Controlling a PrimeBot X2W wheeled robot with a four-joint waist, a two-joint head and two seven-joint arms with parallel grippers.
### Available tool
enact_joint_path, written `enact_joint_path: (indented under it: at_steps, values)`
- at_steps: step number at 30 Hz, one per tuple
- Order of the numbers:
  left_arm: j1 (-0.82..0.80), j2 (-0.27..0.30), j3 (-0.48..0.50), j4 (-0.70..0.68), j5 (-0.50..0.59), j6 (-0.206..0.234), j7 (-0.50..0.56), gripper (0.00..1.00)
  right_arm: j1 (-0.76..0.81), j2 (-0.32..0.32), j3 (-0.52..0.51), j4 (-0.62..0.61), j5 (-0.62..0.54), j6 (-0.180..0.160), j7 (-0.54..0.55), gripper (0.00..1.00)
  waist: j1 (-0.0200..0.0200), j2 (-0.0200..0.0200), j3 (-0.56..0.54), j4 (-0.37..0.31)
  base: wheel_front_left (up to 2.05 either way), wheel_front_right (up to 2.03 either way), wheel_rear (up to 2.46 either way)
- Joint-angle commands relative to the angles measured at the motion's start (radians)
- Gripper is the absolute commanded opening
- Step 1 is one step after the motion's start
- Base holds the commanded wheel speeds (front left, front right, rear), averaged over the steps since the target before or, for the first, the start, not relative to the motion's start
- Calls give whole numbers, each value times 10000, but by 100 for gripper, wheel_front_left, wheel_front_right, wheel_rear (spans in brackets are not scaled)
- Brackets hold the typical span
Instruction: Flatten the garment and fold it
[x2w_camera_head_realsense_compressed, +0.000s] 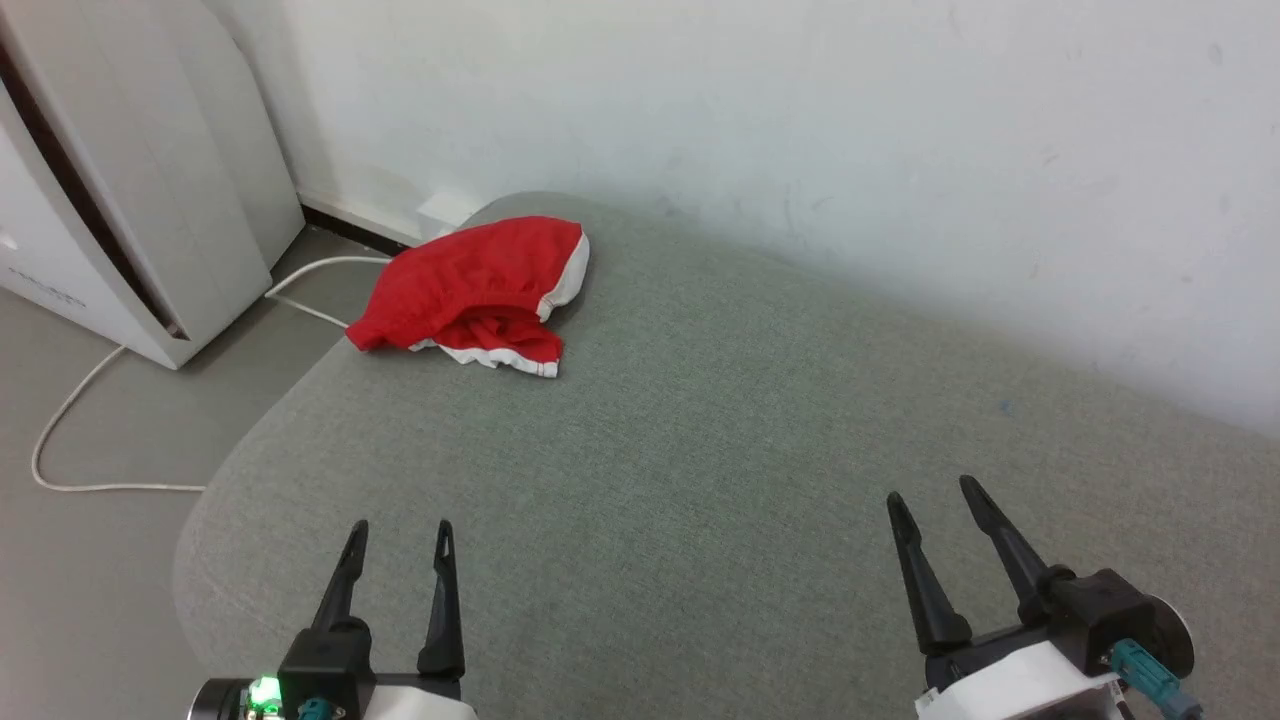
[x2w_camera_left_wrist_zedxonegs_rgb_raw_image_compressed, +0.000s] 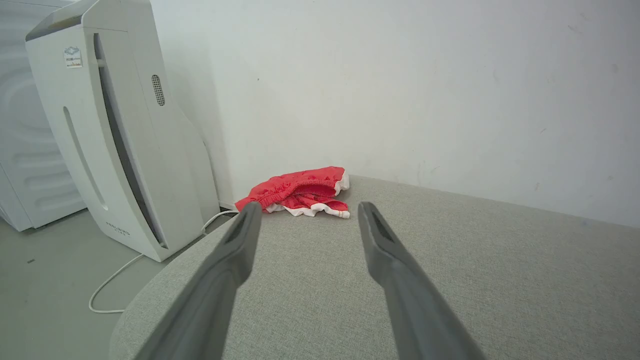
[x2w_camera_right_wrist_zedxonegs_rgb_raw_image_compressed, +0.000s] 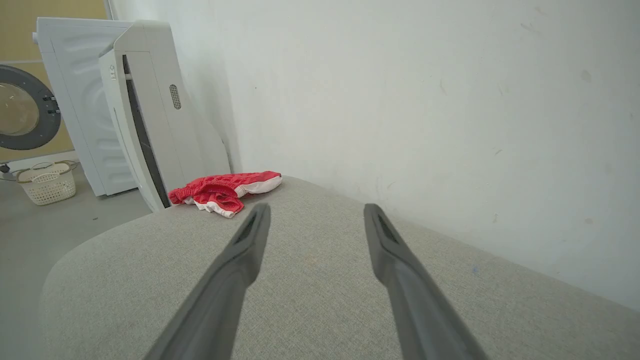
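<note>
I've got the red shorts (x2w_camera_head_realsense_compressed: 470, 285) bunched up in the upper left of my head view, on the far left corner of the grey cushion (x2w_camera_head_realsense_compressed: 700, 480), close to the wall (x2w_camera_head_realsense_compressed: 850, 130). Fabric is crumpled, w/ the white edge band showing along the right side and the btm. L claw (x2w_camera_head_realsense_compressed: 401, 526) sits at the lower left of the frame, fingers parted fairly wide, gripping nothing, over bare cushion and well apart from the red shorts. R claw (x2w_camera_head_realsense_compressed: 930, 489) is at lower right, also spread and holding nothing, farther off still. In the L wrist view the red shorts show just above and between the two fingertips. In the R wrist view they're up and left of the left finger. Past the cushion's edge, upper left, a white tower appliance (x2w_camera_head_realsense_compressed: 120, 200) stands on the floor w/ a white cable (x2w_camera_head_realsense_compressed: 70, 430) looping beside it. R wrist view also has a washing machine (x2w_camera_right_wrist_zedxonegs_rgb_raw_image_compressed: 30, 100) and a pale basket (x2w_camera_right_wrist_zedxonegs_rgb_raw_image_compressed: 47, 184) at far left.
</note>
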Motion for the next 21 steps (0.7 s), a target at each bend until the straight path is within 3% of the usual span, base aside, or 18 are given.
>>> enact_joint_path:
  at_steps: [1,15,21]
  values:
    - [39,21,-44,-50,-24,-48,-57,100,-3,26,-18,-28,31,-21,-53,100,0,0,73,-21,0,0,0]
    - [-659,57,381,404,-545,-215,-57,100,-183,26,-66,-438,-599,-21,-53,100,0,0,1221,-547,0,0,0]
    - [-2046,470,832,1346,-966,-485,39,100,-436,26,69,-827,-1097,-21,-53,100,0,0,2176,-997,0,0,0]
